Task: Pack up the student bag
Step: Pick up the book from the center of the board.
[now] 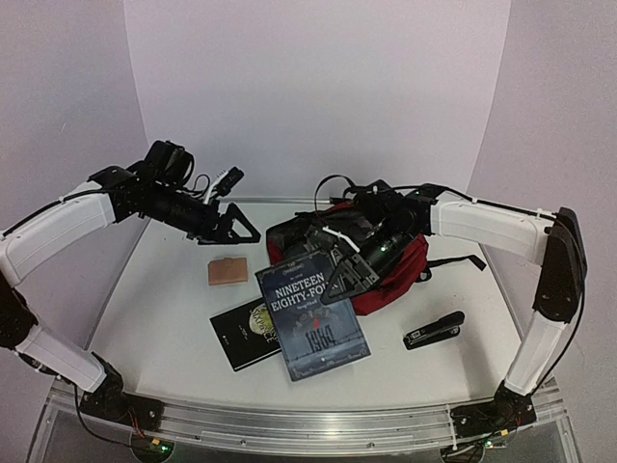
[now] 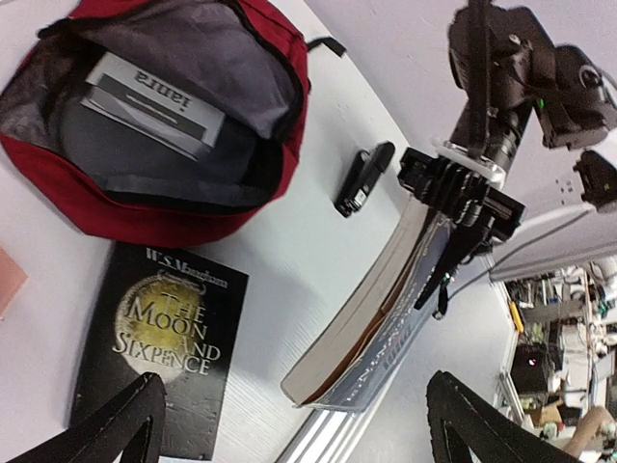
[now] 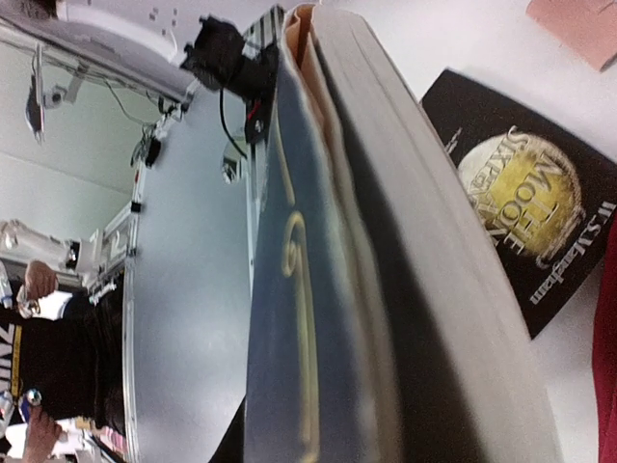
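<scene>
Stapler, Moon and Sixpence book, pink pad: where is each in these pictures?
Stapler (image 1: 434,330): overhead view, middle of its black body.
Moon and Sixpence book (image 2: 162,338): left wrist view, gold disc on its cover.
Pink pad (image 1: 228,272): overhead view, centre of its top face.

The student bag (image 1: 395,285), right of centre in the top view, is dark red outside with black straps; the left wrist view shows its grey lining. Inside it, at upper left of that view, lies a white book (image 2: 154,101) with a grey band and black lettering. The blue-grey book (image 1: 310,318) at centre carries white title letters and a dull red 1984; its page edges are cream. Lower left of it, the black book (image 1: 243,336) bears a mottled gold disc and gold lettering. The small pad (image 1: 228,272) is salmon pink, the stapler (image 1: 434,330) black, the table (image 1: 164,309) white.
</scene>
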Action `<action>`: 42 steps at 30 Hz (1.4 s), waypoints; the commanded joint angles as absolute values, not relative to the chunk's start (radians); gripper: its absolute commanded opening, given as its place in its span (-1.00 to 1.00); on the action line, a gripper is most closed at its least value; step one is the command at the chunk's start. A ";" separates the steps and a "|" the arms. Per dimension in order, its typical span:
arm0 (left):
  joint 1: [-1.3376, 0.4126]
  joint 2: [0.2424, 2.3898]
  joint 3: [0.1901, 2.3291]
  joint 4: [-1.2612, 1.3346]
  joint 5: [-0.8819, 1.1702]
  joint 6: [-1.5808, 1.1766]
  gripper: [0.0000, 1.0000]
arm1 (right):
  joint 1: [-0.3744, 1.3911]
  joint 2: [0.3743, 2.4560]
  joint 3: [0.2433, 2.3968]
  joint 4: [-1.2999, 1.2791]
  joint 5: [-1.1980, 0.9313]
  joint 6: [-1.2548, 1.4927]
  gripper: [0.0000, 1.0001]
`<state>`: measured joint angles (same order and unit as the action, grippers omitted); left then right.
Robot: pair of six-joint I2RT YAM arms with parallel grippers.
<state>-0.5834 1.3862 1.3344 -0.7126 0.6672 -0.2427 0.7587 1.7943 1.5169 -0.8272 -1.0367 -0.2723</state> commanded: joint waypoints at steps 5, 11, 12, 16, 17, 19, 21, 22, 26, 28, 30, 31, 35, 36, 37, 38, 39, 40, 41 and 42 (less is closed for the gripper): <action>-0.780 1.485 1.322 -0.719 0.788 -0.110 0.87 | 0.790 1.697 1.561 -1.039 -1.026 -0.509 -1.00; -0.851 1.550 1.305 -0.621 0.824 -0.116 0.79 | 0.813 1.685 1.564 -1.054 -1.033 -0.535 -1.00; -0.859 1.554 1.303 -0.608 0.831 -0.115 0.75 | 0.815 1.682 1.562 -1.054 -1.034 -0.538 -1.00; -0.871 1.545 1.268 -0.533 0.880 -0.130 0.53 | 0.817 1.678 1.565 -1.056 -1.036 -0.539 -1.00; -0.872 1.538 1.256 -0.505 0.899 -0.137 0.46 | 0.816 1.679 1.568 -1.057 -1.039 -0.538 -1.00; -0.873 1.521 1.234 -0.460 0.926 -0.150 0.30 | 0.817 1.682 1.575 -1.056 -1.048 -0.532 -0.96; -0.874 1.512 1.217 -0.437 0.943 -0.159 0.09 | 0.816 1.685 1.585 -1.054 -1.057 -0.522 -0.81; -0.874 1.507 1.211 -0.428 0.952 -0.162 -0.07 | 0.816 1.687 1.590 -1.054 -1.059 -0.518 -0.77; -0.874 1.478 1.187 -0.389 0.968 -0.179 -0.66 | 0.815 1.694 1.615 -1.054 -1.054 -0.506 -0.66; -0.874 1.461 1.170 -0.366 0.961 -0.196 -0.94 | 0.813 1.695 1.632 -1.054 -1.044 -0.493 -0.48; -0.874 1.439 1.149 -0.324 0.940 -0.229 -1.00 | 0.791 1.697 1.659 -1.052 -1.049 -0.461 -0.15; -0.873 1.424 1.137 -0.298 0.918 -0.245 -1.00 | 0.764 1.699 1.679 -1.050 -1.062 -0.439 0.10; -0.851 1.365 1.089 -0.167 0.835 -0.327 -1.00 | 0.612 1.717 1.762 -1.009 -1.164 -0.303 0.93; -0.838 1.346 1.070 -0.105 0.820 -0.363 -1.00 | 0.578 1.721 1.779 -0.983 -1.162 -0.254 0.96; -0.824 1.324 1.044 -0.054 0.808 -0.412 -1.00 | 0.548 1.721 1.789 -0.956 -1.148 -0.196 0.97; -0.809 1.301 1.021 0.025 0.780 -0.458 -1.00 | 0.525 1.715 1.787 -0.915 -1.132 -0.145 0.97; -0.799 1.281 0.999 0.112 0.749 -0.500 -1.00 | 0.511 1.706 1.780 -0.859 -1.118 -0.100 0.97; -0.786 1.257 0.978 0.172 0.718 -0.539 -1.00 | 0.497 1.696 1.773 -0.820 -1.097 -0.059 0.97; -0.776 1.231 0.961 0.222 0.684 -0.576 -1.00 | 0.482 1.688 1.770 -0.790 -1.071 -0.025 0.96; -0.766 1.206 0.944 0.265 0.650 -0.609 -1.00 | 0.473 1.684 1.772 -0.771 -1.041 0.012 0.96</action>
<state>-0.8092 1.3511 0.9670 -0.1491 0.7599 -0.4217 0.4992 1.7352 1.7584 -0.9179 -1.0911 -0.1981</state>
